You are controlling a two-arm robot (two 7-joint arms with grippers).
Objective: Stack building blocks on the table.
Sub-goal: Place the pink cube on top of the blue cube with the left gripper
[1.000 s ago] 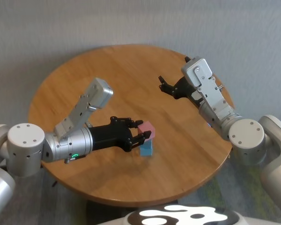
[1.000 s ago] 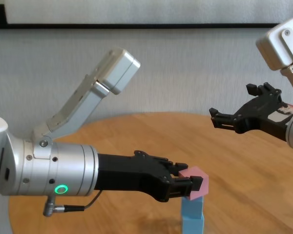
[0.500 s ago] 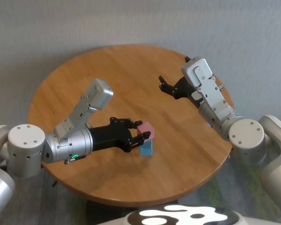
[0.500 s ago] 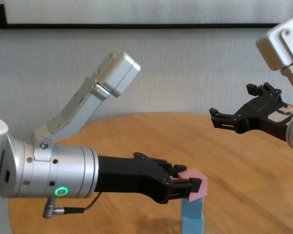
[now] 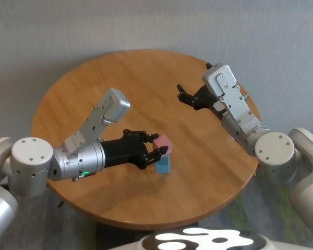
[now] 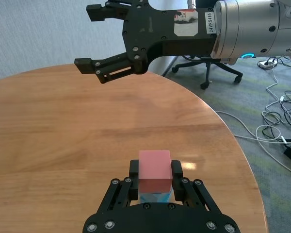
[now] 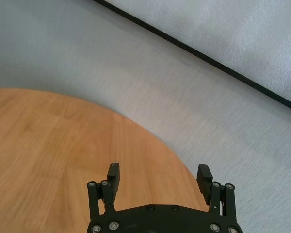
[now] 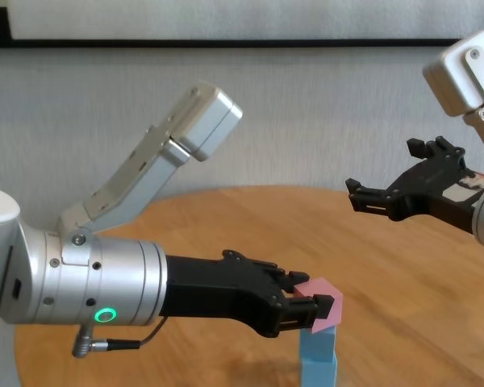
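A pink block (image 5: 163, 142) sits on top of a light blue block (image 5: 164, 165) near the table's (image 5: 125, 78) front middle. My left gripper (image 5: 159, 147) is shut on the pink block, one finger on each side (image 6: 154, 171). In the chest view the pink block (image 8: 323, 305) rests on the blue column (image 8: 319, 359), whose base is cut off. How many blue blocks are under it I cannot tell. My right gripper (image 5: 181, 95) hangs open and empty above the table's far right part, well away from the stack (image 7: 158, 170).
Beyond the table's edge, the left wrist view shows an office chair (image 6: 218, 73) and loose cables (image 6: 281, 121) on the floor. A grey wall stands behind the table.
My left arm's elbow link has shifted slightly to the right. The gripper, the pink block and the right arm have stayed where they were.
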